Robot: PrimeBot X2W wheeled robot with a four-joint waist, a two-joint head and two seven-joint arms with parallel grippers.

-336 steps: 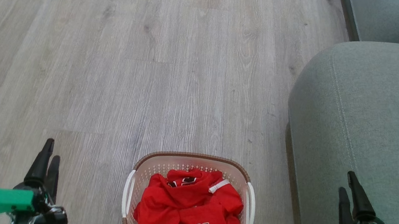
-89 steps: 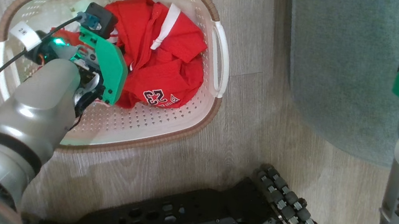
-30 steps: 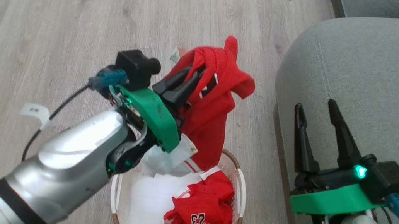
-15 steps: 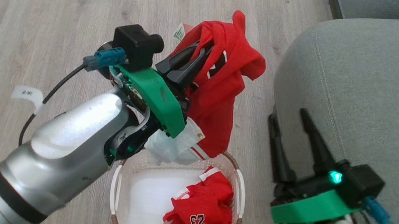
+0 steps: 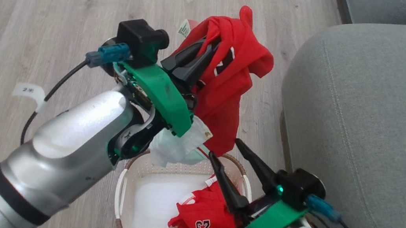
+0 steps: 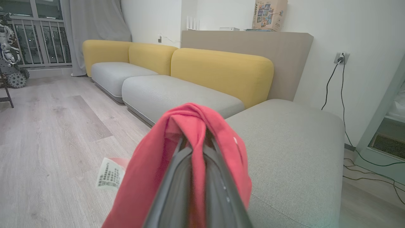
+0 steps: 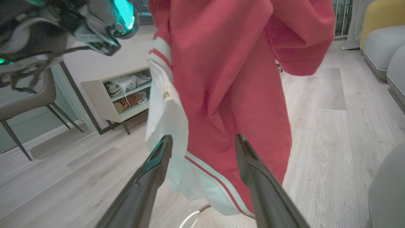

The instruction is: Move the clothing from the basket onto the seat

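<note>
A robot's left claw [image 5: 208, 49], its fingers pressed together, pinches a red garment [image 5: 229, 94] near the top. It holds the garment in the air above the far rim of the basket [image 5: 125, 182]. The cloth drapes over the fingertips and hangs down, with its white-striped hem just above the basket. In the left wrist view, red cloth is folded over the closed fingers and the grey-green seat [image 5: 366, 113] lies beyond.

The right claw [image 5: 224, 148] is spread wide. It points about level from over the basket, with its tips close to the lower part of the hanging cloth. In the right wrist view the hem hangs between and past the two fingers. Whether they touch the cloth cannot be told.

The seat stands to the right, just beside the basket, which sits on a wood floor [image 5: 43, 8]. Neither garment is on the seat yet.

The step in hand looks like bringing the open right claw in to grip the lower part of the lifted garment. To do it well, keep the pinch firm while the right claw closes, then raise the hem clear of the basket rim and the seat's rounded edge. Let go only once the cloth is well over the cushion.

Count: two red garments, one lifted and a second garment [image 5: 203, 225] marked "23" crumpled in the basket's near right. There is one basket, one seat and two claws.
</note>
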